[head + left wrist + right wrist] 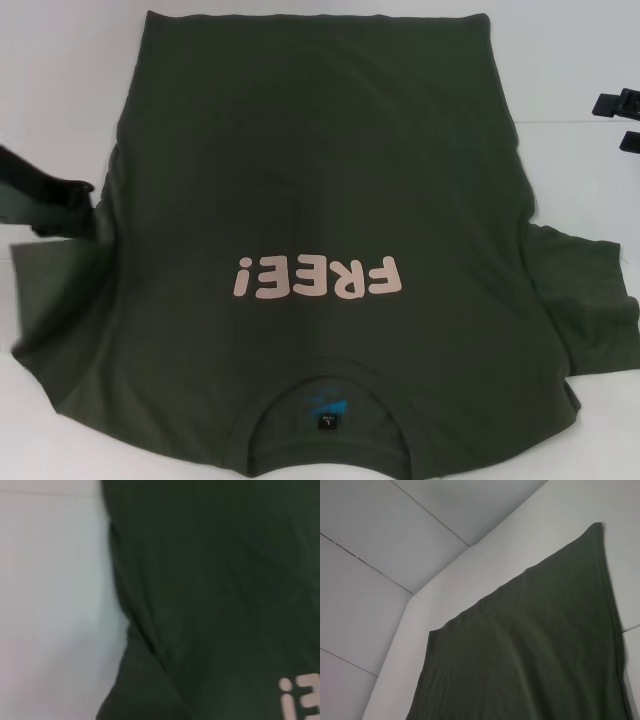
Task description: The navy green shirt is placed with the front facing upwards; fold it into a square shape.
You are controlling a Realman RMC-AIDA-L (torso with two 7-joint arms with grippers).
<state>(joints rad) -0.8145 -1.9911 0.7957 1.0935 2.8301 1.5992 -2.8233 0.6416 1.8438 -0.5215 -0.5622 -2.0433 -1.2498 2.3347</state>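
**One shirt spread front-up, two grippers at its sides**

One garment fills our head view: the navy green shirt (330,180) lies flat on the white table (60,60), front upward. We read its pale pink "FREE" lettering (318,277) upside down, since the ribbed collar (330,425) points toward us, with the blue print (327,405) showing inside the neck opening. The sleeve (585,300) on our right is spread out flat beside the body of the shirt.

Our left gripper (45,190) is at the shirt's left edge, close by the left sleeve (50,290); we cannot tell whether its fingers are apart or together, nor whether they grasp any cloth. Our left wrist view shows only dark fabric beside white tabletop and a corner of the lettering.

Our right gripper (622,118) sits at the right edge of the head view, well apart from the shirt, over bare table. Its dark parts are cut off by the frame, but its fingers are open. Our right wrist view shows the shirt's hem end lying smooth on the table.
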